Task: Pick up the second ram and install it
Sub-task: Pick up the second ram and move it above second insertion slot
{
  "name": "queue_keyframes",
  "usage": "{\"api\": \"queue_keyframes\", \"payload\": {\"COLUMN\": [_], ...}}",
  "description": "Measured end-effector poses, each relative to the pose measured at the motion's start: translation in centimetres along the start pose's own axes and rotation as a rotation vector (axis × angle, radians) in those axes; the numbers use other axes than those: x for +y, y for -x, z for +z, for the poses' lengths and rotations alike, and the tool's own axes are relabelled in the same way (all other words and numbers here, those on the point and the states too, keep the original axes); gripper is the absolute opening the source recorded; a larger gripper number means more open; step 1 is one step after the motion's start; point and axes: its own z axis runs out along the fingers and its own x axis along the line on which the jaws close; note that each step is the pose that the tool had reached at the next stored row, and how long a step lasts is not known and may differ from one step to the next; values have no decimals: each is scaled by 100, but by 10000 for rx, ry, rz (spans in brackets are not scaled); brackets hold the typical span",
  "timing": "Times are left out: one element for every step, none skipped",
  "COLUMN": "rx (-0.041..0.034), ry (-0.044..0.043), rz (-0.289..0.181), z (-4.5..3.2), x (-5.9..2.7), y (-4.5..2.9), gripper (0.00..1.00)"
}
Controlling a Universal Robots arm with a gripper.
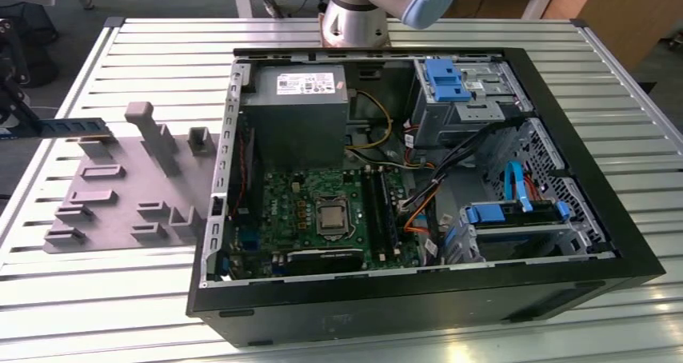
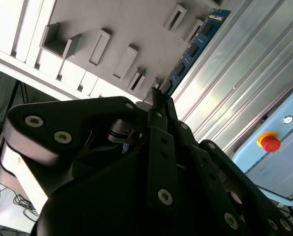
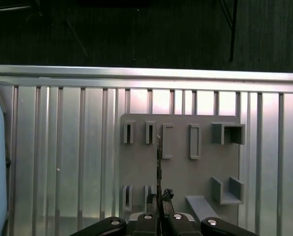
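Carrying an open case [image 1: 427,299] and a grey fixture [image 1: 117,195], the ribbed metal counter [image 1: 139,307] gleams, dark floor [image 3: 136,29] beyond. Claw [image 3: 159,197] clamped on the ram [image 1: 69,127], a thin blue-green stick over the fixture, at the case's nine o'clock in the exterior view.

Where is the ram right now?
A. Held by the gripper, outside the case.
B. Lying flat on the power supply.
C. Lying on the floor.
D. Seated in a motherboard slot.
A: in the second wrist view the ram juts from the gripper, which is shut on it over the fixture. In the exterior view it is off to the exterior view's left of the case.
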Motion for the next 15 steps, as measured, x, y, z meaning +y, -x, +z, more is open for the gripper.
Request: {"api": "queue_keyframes", "payload": {"rx": [0,0,0,0,0,0,0,0,0,0,0,0,0,0,0], "ry": [0,0,0,0,0,0,0,0,0,0,0,0,1,0,0], "rz": [1,1,0,0,0,0,0,0,0,1,1,1,0,0,0], "z": [0,0,0,0,0,0,0,0,0,0,0,1,0,0,0], "x": [-5,-10,-16,-23,-30,-38,-45,-53,-58,-62,-62,-63,-64,-64,-65], "y": [0,0,-1,-1,0,-1,-1,-1,0,0,-1,-1,-1,-1,-1], "gripper": [14,14,14,14,14,14,14,14,14,14,14,14,14,14,14]}}
